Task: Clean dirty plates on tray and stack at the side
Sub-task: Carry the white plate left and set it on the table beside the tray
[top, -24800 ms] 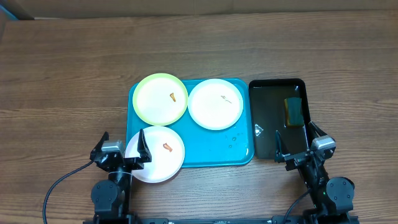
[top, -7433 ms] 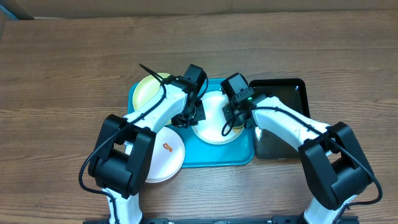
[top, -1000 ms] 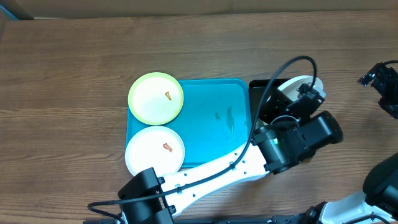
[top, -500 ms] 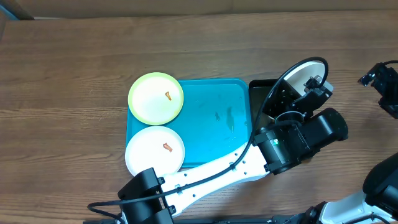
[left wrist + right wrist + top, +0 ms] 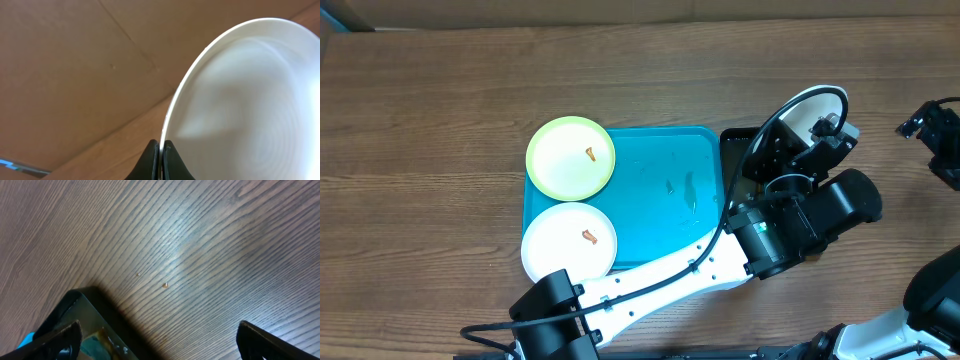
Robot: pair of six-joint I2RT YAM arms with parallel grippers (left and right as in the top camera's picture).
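Plates: the yellow-green plate (image 5: 570,158) and a white plate (image 5: 569,242) lie at the left end of the tray (image 5: 670,205), the left tool (image 5: 161,150) pinches the third plate (image 5: 798,108) by its rim above the black tray (image 5: 729,142), and the right tool (image 5: 159,330) stands spread over the counter (image 5: 440,100).

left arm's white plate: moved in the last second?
Yes. The white plate, held in the left gripper, has shifted toward the table's far edge and slightly right, relative to the black tray.
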